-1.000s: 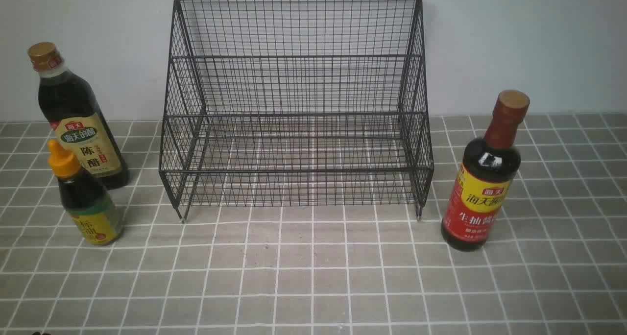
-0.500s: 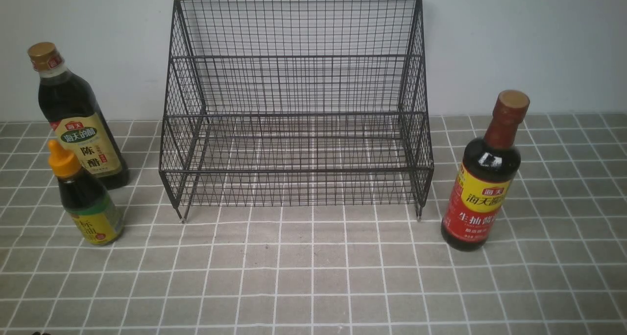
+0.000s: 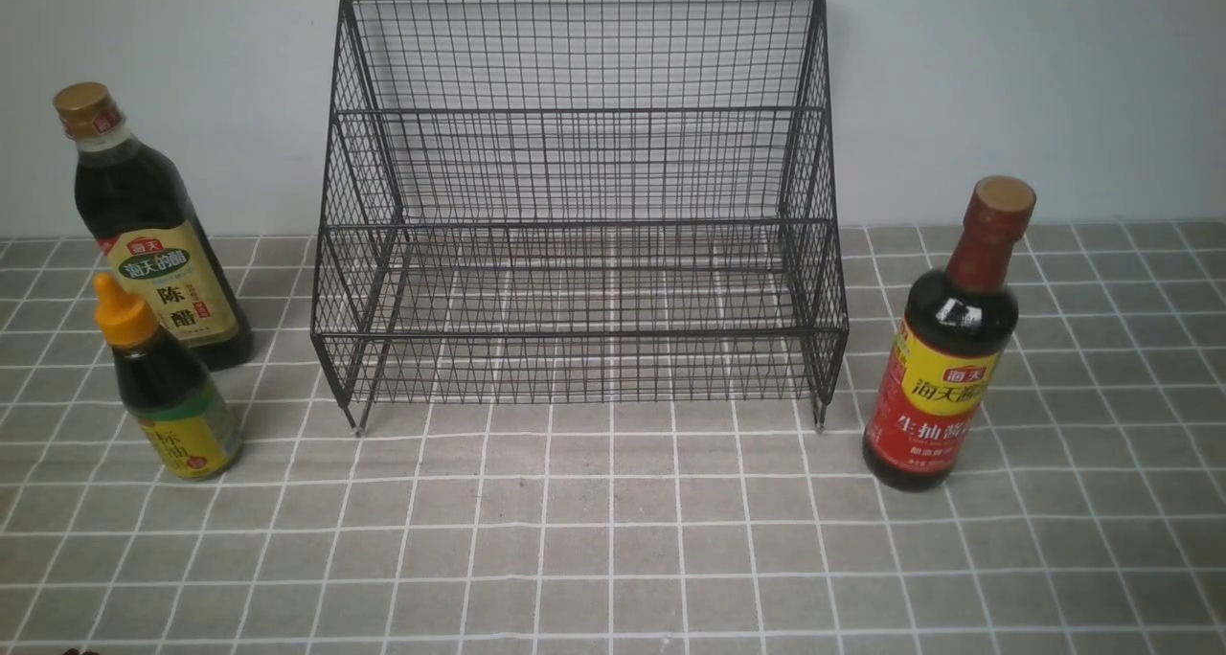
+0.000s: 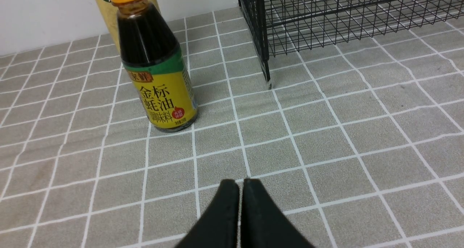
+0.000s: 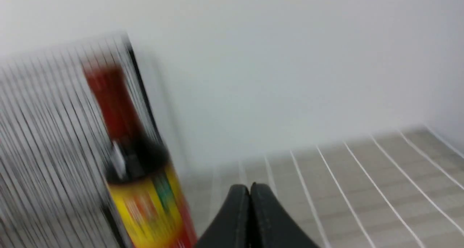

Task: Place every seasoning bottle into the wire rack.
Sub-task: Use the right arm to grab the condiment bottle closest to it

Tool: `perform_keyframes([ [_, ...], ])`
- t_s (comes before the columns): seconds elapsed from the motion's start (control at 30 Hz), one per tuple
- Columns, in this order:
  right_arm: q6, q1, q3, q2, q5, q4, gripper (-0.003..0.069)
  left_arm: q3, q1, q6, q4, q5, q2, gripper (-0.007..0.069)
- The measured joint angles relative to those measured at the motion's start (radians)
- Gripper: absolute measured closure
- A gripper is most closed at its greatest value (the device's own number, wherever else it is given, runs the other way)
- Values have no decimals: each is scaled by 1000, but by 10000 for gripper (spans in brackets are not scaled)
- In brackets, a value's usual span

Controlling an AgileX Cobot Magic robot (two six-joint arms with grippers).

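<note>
The rack (image 3: 579, 222) is set at the back of the desk (image 3: 613, 540), against the wall, with its open front turned toward the robot. All three bottles are stood upright on the desk, outside the rack. The gold-cap bottle (image 3: 153, 243) is placed to the left of the rack, level with its lower tier. The orange-cap bottle (image 3: 170, 396) is placed just in front of it, left of the rack's front left leg; whether the two are touching cannot be told. The red-neck bottle (image 3: 943, 358) is placed just right of the rack's front right leg, apart from it. In the left wrist view the left jaws are seen clenched together with nothing between them, above bare desk, nearer the robot than the orange-cap bottle. In the blurred right wrist view the right jaws are likewise pressed together on nothing, with the red-neck bottle seen against the rack's side.
</note>
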Motion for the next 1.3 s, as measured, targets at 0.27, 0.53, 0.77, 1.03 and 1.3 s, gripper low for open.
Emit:
perform_keyframes([
  [0.27,85,0,0,0,-170,168,673,0,0,0,0,0,0,631],
  [0.53,96,0,-10,22,-249,158,673,0,0,0,0,0,0,631],
  [0.77,98,20,-285,322,-69,-24,673,0,0,0,0,0,0,631],
  [1.03,93,166,-565,700,59,-169,666,0,0,0,0,0,0,631],
  [1.3,70,309,-759,1002,58,-254,492,0,0,0,0,0,0,631],
])
